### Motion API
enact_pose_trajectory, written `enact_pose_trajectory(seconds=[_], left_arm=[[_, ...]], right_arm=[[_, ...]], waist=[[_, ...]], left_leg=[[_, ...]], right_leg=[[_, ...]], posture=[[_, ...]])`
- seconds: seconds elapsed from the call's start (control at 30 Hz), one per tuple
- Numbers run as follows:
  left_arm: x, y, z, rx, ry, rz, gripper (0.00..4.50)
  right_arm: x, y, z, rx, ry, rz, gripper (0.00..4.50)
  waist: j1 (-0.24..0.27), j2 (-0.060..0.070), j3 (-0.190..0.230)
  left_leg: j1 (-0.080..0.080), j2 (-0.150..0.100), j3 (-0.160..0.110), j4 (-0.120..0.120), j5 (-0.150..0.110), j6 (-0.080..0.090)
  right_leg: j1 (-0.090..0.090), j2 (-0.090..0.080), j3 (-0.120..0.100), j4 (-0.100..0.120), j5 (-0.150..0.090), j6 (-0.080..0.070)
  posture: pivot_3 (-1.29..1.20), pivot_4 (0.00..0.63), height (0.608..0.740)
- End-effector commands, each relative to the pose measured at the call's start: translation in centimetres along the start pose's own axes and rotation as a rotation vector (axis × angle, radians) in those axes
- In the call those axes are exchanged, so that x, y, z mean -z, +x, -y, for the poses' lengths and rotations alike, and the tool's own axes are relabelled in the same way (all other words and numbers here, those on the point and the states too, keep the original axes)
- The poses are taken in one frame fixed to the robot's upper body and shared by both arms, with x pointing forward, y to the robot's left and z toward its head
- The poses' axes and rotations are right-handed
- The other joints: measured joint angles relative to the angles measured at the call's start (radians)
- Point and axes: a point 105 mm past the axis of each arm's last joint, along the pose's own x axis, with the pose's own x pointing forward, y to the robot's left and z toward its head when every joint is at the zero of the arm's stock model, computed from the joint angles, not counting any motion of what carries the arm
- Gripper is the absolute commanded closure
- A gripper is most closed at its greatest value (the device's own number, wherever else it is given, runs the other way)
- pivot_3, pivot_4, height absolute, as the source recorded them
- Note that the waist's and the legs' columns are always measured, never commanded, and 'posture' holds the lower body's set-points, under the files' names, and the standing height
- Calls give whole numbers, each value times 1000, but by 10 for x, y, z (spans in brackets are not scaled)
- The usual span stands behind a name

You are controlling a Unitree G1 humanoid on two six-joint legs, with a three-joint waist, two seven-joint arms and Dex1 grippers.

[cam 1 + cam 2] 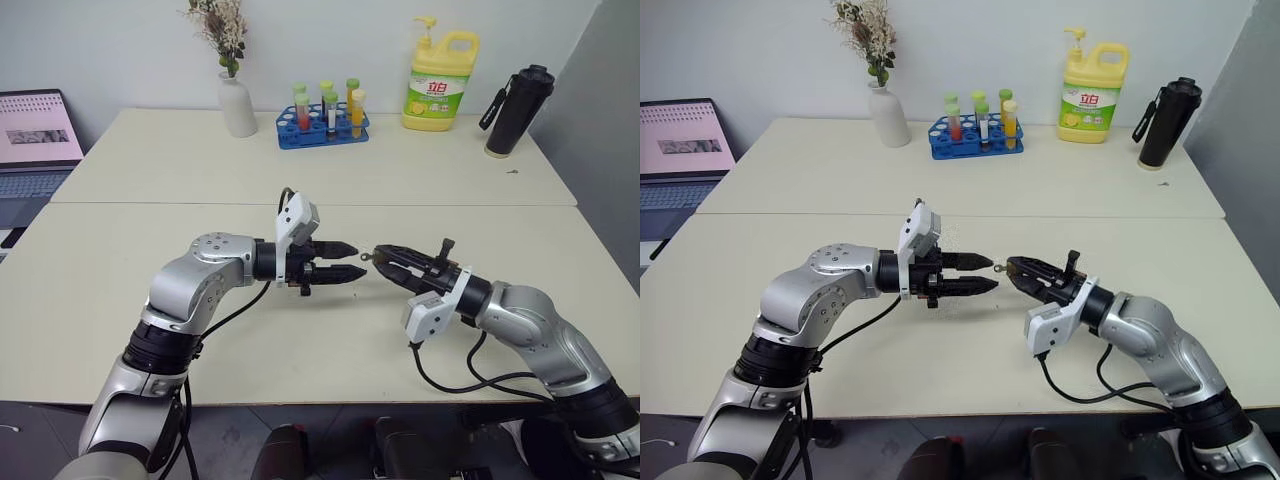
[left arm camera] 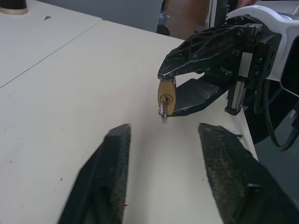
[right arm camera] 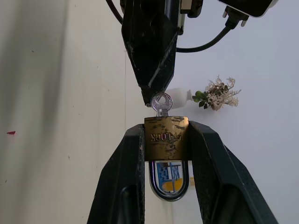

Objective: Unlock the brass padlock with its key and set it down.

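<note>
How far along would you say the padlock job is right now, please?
Done: the right claw grips the brass padlock above the table, and the key sits in its keyhole. In hand: the left claw, fingers apart, is at the key without gripping it. Left: turning the key, freeing the shackle, setting the padlock down.

head stereo pair looks forward and down over the table (image 1: pixel 150 300) — each wrist camera faces the other gripper, close up.

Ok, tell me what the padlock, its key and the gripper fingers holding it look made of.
Brass padlock: yellow metal, likely brass, dull and scuffed, with stamped lettering. Key: silvery metal, shiny bow. Right gripper fingers: matte black, probably plastic or rubber.
</note>
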Motion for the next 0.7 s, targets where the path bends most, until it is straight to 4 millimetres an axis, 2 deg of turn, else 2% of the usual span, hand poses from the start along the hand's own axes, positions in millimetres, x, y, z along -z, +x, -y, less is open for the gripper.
enact_pose_trajectory(seconds=[0.03,0.13,0.17,0.7], left_arm=[[-11,4,2,24,35,22,3418],[-13,7,2,26,37,28,4390],[-14,8,1,25,35,33,4483],[-17,12,2,38,78,59,4500]], right_arm=[[-7,2,11,38,-26,37,3568],[-8,3,11,34,-24,44,3568],[-9,3,11,34,-23,46,3568],[-10,4,7,13,-15,52,3568]], waist=[[0,0,0],[0,0,0],[0,0,0],[0,0,0]], left_leg=[[0,0,0,0,0,0],[0,0,0,0,0,0],[0,0,0,0,0,0],[0,0,0,0,0,0]], right_leg=[[0,0,0,0,0,0],[0,0,0,0,0,0],[0,0,0,0,0,0],[0,0,0,0,0,-1]], posture=[[0,150,740],[0,150,740],[0,150,740],[0,150,740]])
